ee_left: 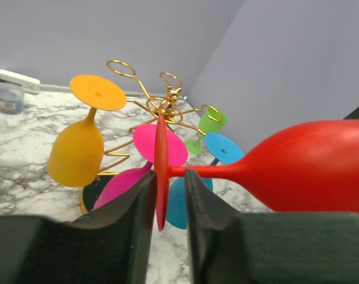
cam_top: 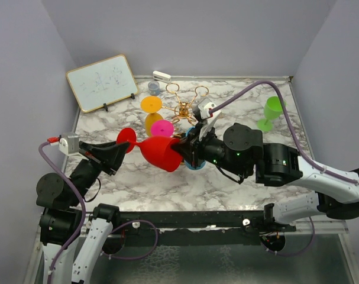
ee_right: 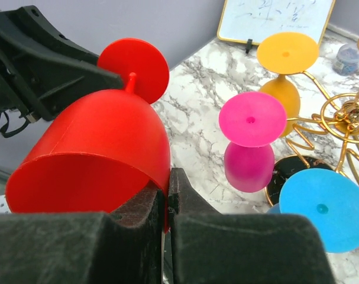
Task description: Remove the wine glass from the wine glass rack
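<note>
The red wine glass (cam_top: 161, 152) lies on its side in the air, left of the gold wine glass rack (cam_top: 185, 109). My right gripper (cam_top: 182, 148) is shut on the rim of its bowl (ee_right: 96, 148), one finger inside and one outside (ee_right: 167, 177). My left gripper (cam_top: 123, 149) is open, its fingers either side of the glass's round foot (ee_left: 161, 171). The left finger is against the foot and the right finger stands a little off it (ee_left: 167, 180). Orange (cam_top: 151, 105), pink (cam_top: 162, 128) and blue (ee_right: 321, 207) glasses hang upside down on the rack.
A green glass (cam_top: 272, 111) stands upright on the marble table at the right. A small whiteboard (cam_top: 102, 81) leans at the back left. A small grey jar (cam_top: 154, 87) and a white object (cam_top: 161, 76) sit by the back wall. The rack's black base (ee_right: 291, 168) is under the pink glass.
</note>
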{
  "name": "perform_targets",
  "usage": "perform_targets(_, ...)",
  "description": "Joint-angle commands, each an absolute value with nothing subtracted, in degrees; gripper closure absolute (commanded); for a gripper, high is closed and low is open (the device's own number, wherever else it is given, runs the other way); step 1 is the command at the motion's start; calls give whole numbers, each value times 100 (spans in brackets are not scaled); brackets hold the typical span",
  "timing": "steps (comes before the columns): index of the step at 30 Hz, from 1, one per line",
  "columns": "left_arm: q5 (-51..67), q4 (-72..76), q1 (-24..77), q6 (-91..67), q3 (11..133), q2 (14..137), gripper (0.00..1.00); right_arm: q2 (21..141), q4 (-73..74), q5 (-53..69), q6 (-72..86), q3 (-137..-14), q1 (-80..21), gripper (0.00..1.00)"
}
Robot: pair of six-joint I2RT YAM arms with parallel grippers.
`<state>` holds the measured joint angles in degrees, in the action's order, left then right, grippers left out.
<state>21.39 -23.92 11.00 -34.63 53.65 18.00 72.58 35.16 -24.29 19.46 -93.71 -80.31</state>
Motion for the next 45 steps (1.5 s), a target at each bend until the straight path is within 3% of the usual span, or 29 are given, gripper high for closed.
perform_targets(1, 1708, -2520, 1125, -3623, 5405, 1703, 48, 6952, 3221, -2999, 1957, -9458, -8060, 99)
perform_targets(2, 1528, -2606, 1121, -3655, 5400, 1693, 35, 6865, 3183, -3121, 1956, -9423, -8057, 99)
perform_targets(3, 1368, -2681, 1124, -3678, 5403, 1687, 15, 6767, 3155, -3238, 1949, -9391, -8066, 99)
perform_targets(4, 1215, -2768, 1125, -3704, 5411, 1690, 4, 6672, 3133, -3384, 1933, -9360, -8063, 99)
perform_targets(5, 1094, -2843, 1123, -3708, 5410, 1694, 1, 6570, 3106, -3522, 1905, -9324, -8060, 99)
perform_targets(12, 469, -3086, 1125, -3670, 5317, 1606, 1, 5961, 2797, -4781, 1257, -9257, -8055, 99)
perform_targets(18, -35, -3203, 1125, -3534, 5015, 1521, 3, 5960, 205, -6148, -1847, -9114, -8060, 99)
perform_targets(22, -336, -3287, 1125, -3477, 4716, 1434, 3, 6143, -1589, -6226, -3567, -9208, -8064, 99)
perform_targets(30, -618, -3265, 1124, -3272, 4263, 1345, 5, 7163, -2175, -6086, -4859, -9845, -7902, 99)
perform_targets(32, -661, -3206, 1125, -3233, 4169, 1351, 5, 7554, -1611, -5913, -4675, -10122, -7490, 99)
perform_targets(34, -691, -3134, 1124, -3211, 4069, 1374, 5, 8068, -126, -5458, -3728, -10785, -6776, 99)
perform_targets(37, -700, -3090, 1125, -3164, 4053, 1469, 5, 9086, 2292, -4395, -2254, -12534, -5411, 99)
perform_targets(45, -750, -3125, 1140, -3198, 4017, 1466, 6, 10245, 4225, -1986, 359, -13835, -2467, 99)
